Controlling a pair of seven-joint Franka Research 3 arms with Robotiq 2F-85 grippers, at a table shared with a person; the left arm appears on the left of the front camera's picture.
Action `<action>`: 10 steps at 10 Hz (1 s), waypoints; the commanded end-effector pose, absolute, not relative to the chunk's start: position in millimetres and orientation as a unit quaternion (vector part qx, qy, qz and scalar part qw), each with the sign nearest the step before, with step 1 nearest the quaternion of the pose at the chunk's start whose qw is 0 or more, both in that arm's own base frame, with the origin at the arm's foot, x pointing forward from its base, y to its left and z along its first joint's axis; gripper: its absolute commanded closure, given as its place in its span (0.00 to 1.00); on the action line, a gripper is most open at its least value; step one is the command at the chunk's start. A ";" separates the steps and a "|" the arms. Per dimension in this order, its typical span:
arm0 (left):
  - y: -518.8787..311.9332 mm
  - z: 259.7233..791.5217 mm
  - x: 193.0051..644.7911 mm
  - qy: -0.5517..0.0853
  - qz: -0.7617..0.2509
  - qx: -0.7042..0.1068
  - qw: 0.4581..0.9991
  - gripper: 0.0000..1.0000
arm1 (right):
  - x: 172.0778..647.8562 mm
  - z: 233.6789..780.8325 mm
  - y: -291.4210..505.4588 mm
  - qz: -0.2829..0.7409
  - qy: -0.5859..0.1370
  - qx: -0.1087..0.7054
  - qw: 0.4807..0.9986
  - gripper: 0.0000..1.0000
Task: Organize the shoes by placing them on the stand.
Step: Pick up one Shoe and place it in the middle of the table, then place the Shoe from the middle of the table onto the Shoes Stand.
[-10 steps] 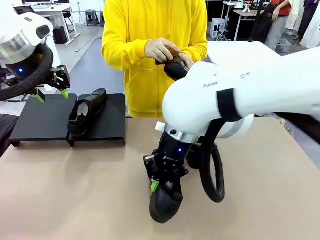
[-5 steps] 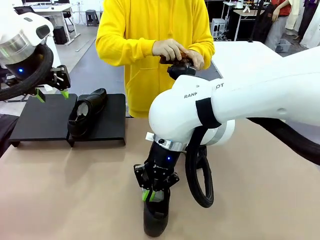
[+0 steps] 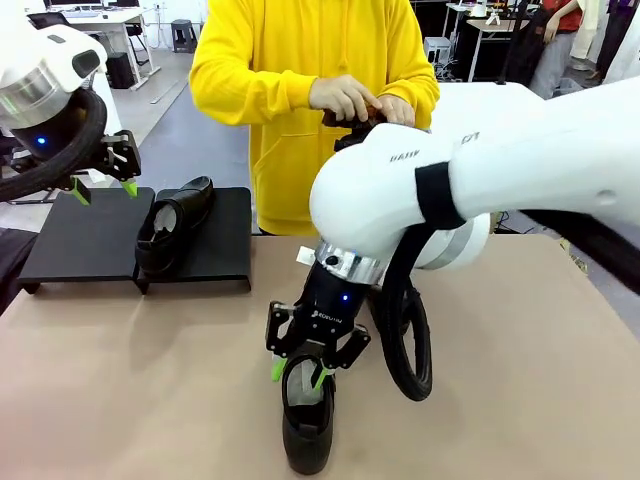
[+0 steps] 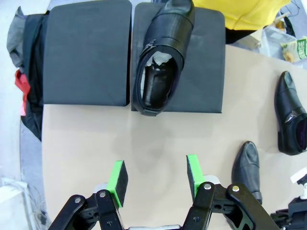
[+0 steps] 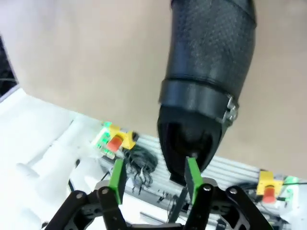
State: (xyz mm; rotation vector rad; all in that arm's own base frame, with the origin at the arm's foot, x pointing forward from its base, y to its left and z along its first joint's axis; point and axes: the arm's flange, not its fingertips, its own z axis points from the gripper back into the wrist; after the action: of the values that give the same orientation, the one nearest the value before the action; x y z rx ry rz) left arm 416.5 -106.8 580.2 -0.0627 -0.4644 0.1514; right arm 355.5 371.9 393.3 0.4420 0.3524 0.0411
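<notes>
One black shoe (image 3: 175, 222) lies on the right panel of the black stand (image 3: 80, 240), also seen from above as the shoe (image 4: 160, 57) on the stand (image 4: 86, 52). My left gripper (image 3: 103, 186) hangs open above the stand's left panel, nothing between its green pads (image 4: 118, 178). A second shoe (image 3: 307, 428) stands on the table near the front edge. My right gripper (image 3: 299, 374) is open just over its heel end; in the right wrist view one fingertip (image 5: 193, 176) sits at the heel rim of this shoe (image 5: 206, 72). The person holds a third shoe (image 3: 352, 128).
A person in a yellow hoodie (image 3: 300, 100) stands at the far edge with both hands on the held shoe and a brown brush. Another black shoe (image 4: 291, 112) lies on the table right of the stand. Dark cloth (image 4: 29, 72) hangs off the stand's left side.
My right gripper carried the shoe toward the front left, set it on the table and opened its fingers. The left arm stayed still.
</notes>
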 end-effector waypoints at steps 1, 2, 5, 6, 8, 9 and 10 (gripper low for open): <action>-104.5 581.0 416.6 -0.231 0.074 -0.029 0.970 0.34 | 358.0 381.3 376.7 0.017 0.159 0.199 0.967 0.00; -104.5 581.0 416.6 -0.231 0.074 -0.029 0.970 0.34 | 358.0 381.3 376.7 0.017 0.159 0.199 0.967 0.00; -104.5 581.0 416.6 -0.231 0.074 -0.029 0.970 0.34 | 358.0 381.3 376.7 0.017 0.159 0.199 0.967 0.00; -104.5 581.0 416.6 -0.231 0.074 -0.029 0.970 0.34 | 358.0 381.3 376.7 0.017 0.159 0.199 0.967 0.00; -104.5 581.0 416.6 -0.231 0.074 -0.029 0.970 0.34 | 358.0 381.3 376.7 0.017 0.159 0.199 0.967 0.00; -104.5 581.0 416.6 -0.231 0.074 -0.029 0.970 0.34 | 358.0 381.3 376.7 0.017 0.159 0.199 0.967 0.00; -104.5 581.0 416.6 -0.231 0.074 -0.029 0.970 0.34 | 358.0 381.3 376.7 0.017 0.159 0.199 0.967 0.00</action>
State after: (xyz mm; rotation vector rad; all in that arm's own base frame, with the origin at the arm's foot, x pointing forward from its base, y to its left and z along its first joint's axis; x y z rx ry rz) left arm 416.5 -106.9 580.2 -0.0628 -0.4643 0.1514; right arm 359.4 373.0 378.6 0.4149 0.3427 0.0504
